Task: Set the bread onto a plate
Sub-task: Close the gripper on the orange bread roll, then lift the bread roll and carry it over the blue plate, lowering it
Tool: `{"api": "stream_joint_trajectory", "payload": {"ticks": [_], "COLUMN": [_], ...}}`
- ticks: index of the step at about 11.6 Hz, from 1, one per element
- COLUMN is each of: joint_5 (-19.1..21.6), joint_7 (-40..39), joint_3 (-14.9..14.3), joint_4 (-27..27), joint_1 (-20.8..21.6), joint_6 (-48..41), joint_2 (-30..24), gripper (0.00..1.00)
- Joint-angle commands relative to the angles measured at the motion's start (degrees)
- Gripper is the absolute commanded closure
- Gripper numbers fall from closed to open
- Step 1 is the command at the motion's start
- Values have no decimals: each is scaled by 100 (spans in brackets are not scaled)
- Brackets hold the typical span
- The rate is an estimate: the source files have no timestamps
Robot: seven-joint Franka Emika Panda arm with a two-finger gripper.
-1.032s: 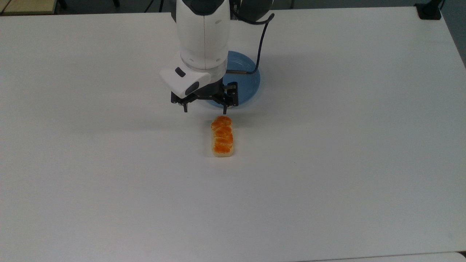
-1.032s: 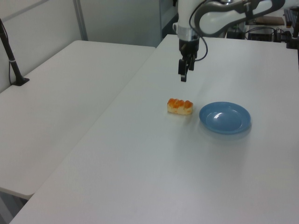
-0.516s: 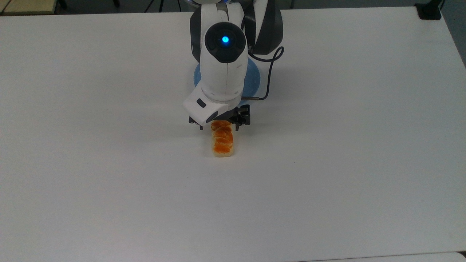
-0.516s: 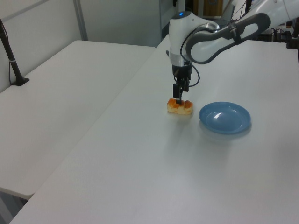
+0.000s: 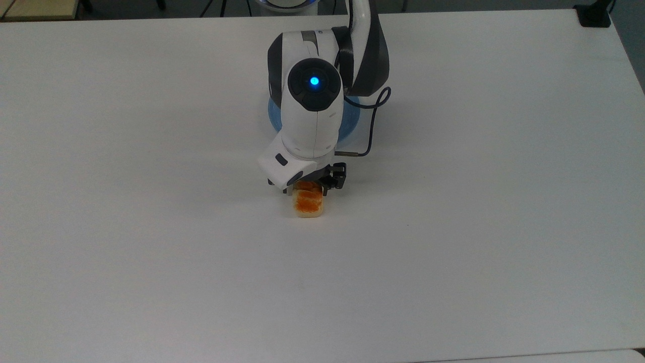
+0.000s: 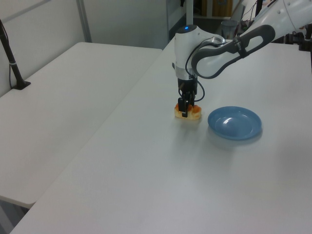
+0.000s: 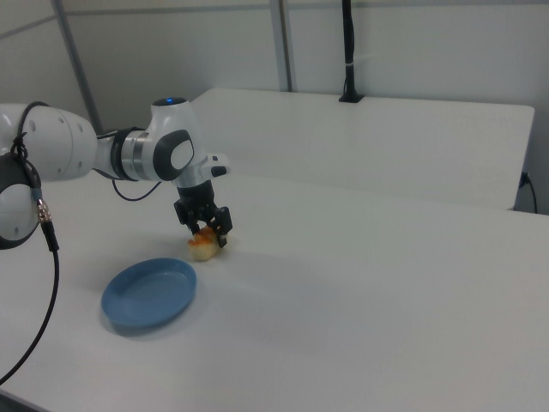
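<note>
Fingers (image 7: 225,230) sit one on each side of the bread (image 5: 308,202), straddling it across its short width. They are merely spread around it and closing, not yet squeezing.

Gripper (image 6: 184,110) points straight down, low over the loaf, fingertips near table level. We judge this as the grasp step: crosswise straddle makes sense, since the narrow width fits between the fingers and the long axis does not.

Bread lies on the white table (image 5: 484,212), not lifted as far as we can see. In the top view its near end pokes out below the gripper; the far part is covered by the hand. So the grip lands toward the far end or the middle, not the near end. We can't say which.

Plate (image 6: 235,123) is empty, just beside the bread: on the left view's right, on the right view's left and nearer the camera. In the top view it is far of the loaf, mostly behind the arm (image 5: 313,116), a blue rim showing at both sides.

Cable (image 5: 372,121) loops off the wrist on the top view's right, off the bread.

Risk, in our judgement: an off-centre pinch could let the loaf tilt on lift.
</note>
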Motion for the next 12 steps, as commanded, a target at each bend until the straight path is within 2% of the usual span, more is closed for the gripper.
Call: {"api": "stream_joint_trajectory", "payload": {"ticks": [1, 2, 3, 8, 12], "joint_5": [84, 93, 93, 102, 102], "joint_7": [262, 271, 271, 192, -308], "joint_3": [-23, -23, -23, -23, -23], "joint_4": [14, 14, 5, -864, -2329], "joint_1": [117, 99, 99, 55, 73], "joint_6": [233, 216, 172, -64, -101], "joint_2": [90, 47, -23, -1244, -2473], "gripper": [53, 61, 63, 63, 63]}}
